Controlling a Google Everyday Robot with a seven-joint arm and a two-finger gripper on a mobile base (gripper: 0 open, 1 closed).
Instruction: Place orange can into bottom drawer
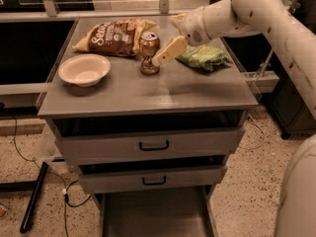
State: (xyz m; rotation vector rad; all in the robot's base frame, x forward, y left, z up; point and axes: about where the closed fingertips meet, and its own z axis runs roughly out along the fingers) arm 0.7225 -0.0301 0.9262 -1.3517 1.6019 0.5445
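Grey metal bench [148, 90] is carrying every item under inspection, with dark cabinets showing behind it. The claw [160, 58] is hanging low over the bench top at the end of the white arm [256, 9], and its tip is sitting just beside the orange can [149, 52], at or very near the can's wall. Whether the claw is apart or together cannot be told from this view.

The can is standing upright on the bench, not yet gripped. A brown chip bag [116, 36] is lying just beyond the can from the claw, a white bowl [84, 69] is resting farther off past the can, and a green bag [202, 56] is lying behind the claw, under the arm. The bottom drawer [153, 216] is standing open well below the claw, beneath two upper drawers [154, 145].

Assessment: the can is likely presenting as light, rigid but thin-walled, and smooth enough to slip. A hold across the mid-body, square to the upright wall, is appearing soundest; hard squeezing is risking a dent, and a nudge near the rim is risking a tip-over.
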